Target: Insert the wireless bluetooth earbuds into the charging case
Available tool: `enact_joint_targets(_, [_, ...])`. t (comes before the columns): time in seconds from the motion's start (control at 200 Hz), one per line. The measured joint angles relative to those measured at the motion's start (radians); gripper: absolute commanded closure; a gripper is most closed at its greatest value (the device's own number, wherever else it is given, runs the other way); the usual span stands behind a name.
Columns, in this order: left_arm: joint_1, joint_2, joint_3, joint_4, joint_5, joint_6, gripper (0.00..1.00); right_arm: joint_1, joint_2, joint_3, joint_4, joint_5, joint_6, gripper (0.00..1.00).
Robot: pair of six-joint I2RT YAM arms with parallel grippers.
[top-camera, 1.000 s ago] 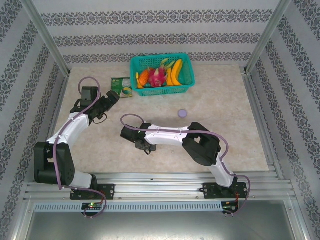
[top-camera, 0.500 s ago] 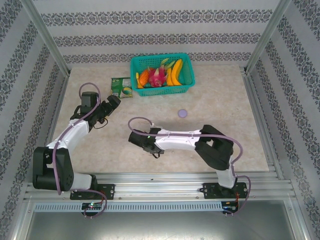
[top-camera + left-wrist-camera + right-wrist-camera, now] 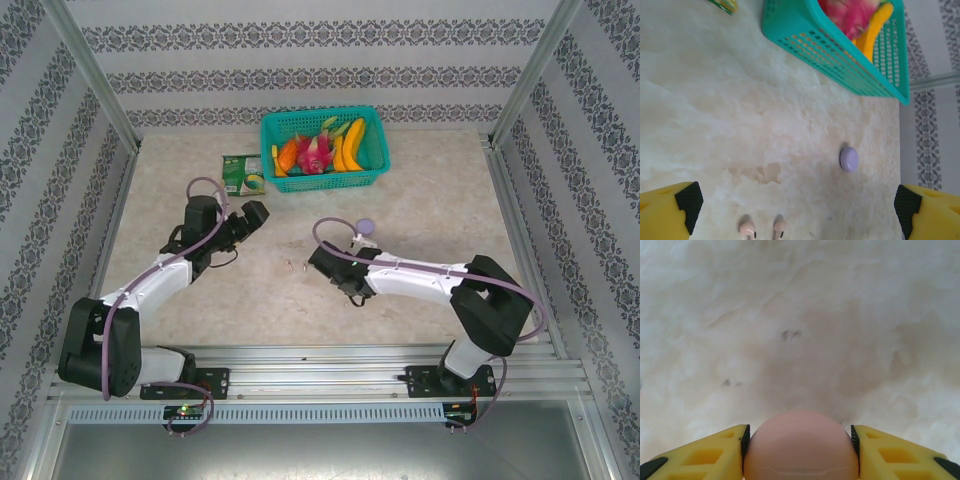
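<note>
From above, the left gripper [image 3: 252, 213] hangs over the table [image 3: 450, 200], in the left half. The right gripper [image 3: 350, 290] is low over the middle of the table, nearer the front. Two tiny pink earbuds [image 3: 291, 265] lie side by side on the table between the two grippers. A small round purple case [image 3: 365, 227] sits on the table just behind the right arm. A green basket [image 3: 325, 150] full of fruit stands at the back. A green packet [image 3: 243, 173] lies flat just to the left of the basket.

From the left wrist camera, the left gripper [image 3: 797, 205] is wide open and holds nothing. One yellow finger is in each bottom corner of the picture, with bare table between them. The pink earbuds [image 3: 746, 229] lie close together at the bottom edge, between the two fingers but nearer the one on the picture's left. They are not touching the fingers. The purple case [image 3: 849, 159] lies shut on the table, off to one side of the earbuds and apart from them. The basket [image 3: 840, 55] is at the top, with a pink fruit [image 3: 850, 12] and a banana [image 3: 872, 37] inside it. A corner of the green packet [image 3: 726, 4] peeks in at the top edge.

From the right wrist camera, the right gripper [image 3: 801, 452] is squeezing a round pink case [image 3: 801, 440]. A yellow finger presses on each side of it. The pink case looks shut, with a thin line across its front. Bare table lies past it.
</note>
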Motion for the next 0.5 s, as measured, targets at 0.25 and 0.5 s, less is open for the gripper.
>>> enact_joint_targets(0.25, [-0.134,0.003,-0.005,0.070,-0.055,0.013,0.00,-0.130,-0.016,-0.053,0.052,-0.026,-0.095,0.54])
enact_joint_targets(0.5, [-0.173,0.006,-0.033,0.116,-0.116,0.013,0.00,-0.146,0.058,-0.056,0.097,-0.035,-0.164,0.52])
